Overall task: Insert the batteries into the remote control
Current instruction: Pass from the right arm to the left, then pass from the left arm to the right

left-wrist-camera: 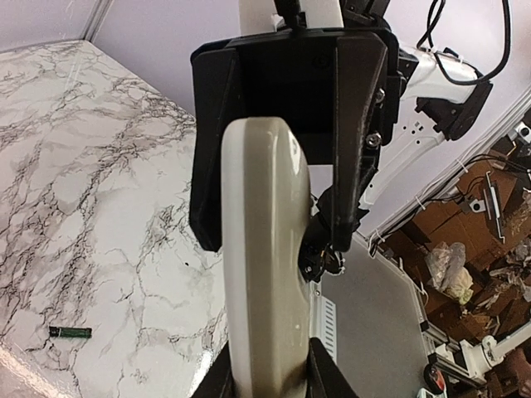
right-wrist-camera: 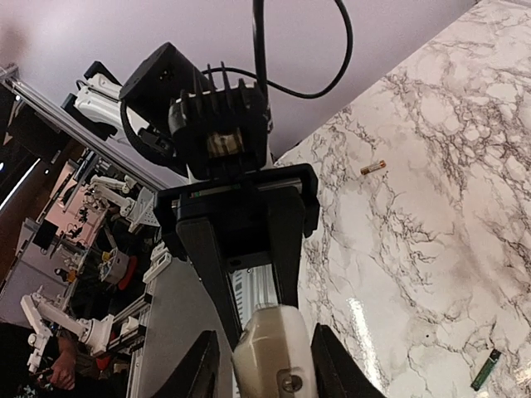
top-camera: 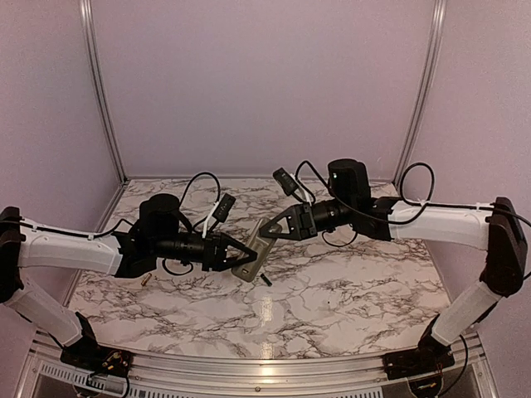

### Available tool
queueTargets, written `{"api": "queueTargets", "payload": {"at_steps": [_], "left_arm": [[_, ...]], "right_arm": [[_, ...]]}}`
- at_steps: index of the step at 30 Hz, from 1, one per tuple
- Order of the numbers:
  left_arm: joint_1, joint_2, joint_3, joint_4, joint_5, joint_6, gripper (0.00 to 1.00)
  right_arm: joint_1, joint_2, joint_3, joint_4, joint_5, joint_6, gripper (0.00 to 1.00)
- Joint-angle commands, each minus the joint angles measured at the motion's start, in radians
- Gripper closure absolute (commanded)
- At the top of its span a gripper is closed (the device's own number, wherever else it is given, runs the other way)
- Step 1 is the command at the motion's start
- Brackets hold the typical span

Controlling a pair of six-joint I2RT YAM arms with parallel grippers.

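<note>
The remote control (top-camera: 251,259) is held off the table at mid-table, grey-beige back showing. My left gripper (top-camera: 246,254) is shut on one end; in the left wrist view its jaws (left-wrist-camera: 265,377) press both sides of the remote (left-wrist-camera: 264,249). My right gripper (top-camera: 265,232) is open, its fingers (left-wrist-camera: 358,166) flanking the other end with a gap on one side; the right wrist view shows the remote's end (right-wrist-camera: 274,348) between them. A dark greenish battery (top-camera: 267,280) lies on the table below the remote. A brass-coloured battery (top-camera: 145,282) lies under the left arm.
The marble tabletop (top-camera: 348,290) is walled by lilac panels at the back and sides. The dark battery also shows in the left wrist view (left-wrist-camera: 70,332) and the right wrist view (right-wrist-camera: 486,370). The brass one shows in the right wrist view (right-wrist-camera: 372,167).
</note>
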Motion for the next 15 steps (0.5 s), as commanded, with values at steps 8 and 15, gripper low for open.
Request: {"api": "queueTargets", "payload": {"at_steps": [8,15], "left_arm": [[-0.003,-0.001,-0.103,0.536,-0.104,-0.28,0.95],[-0.003,0.052,-0.118,0.657,-0.096,-0.366,0.96]], "right_arm": [[0.014,-0.007,-0.053,0.41,0.056,0.257,0.67],[0.033,0.036,-0.043,0.476,0.058,0.297,0.71]]}}
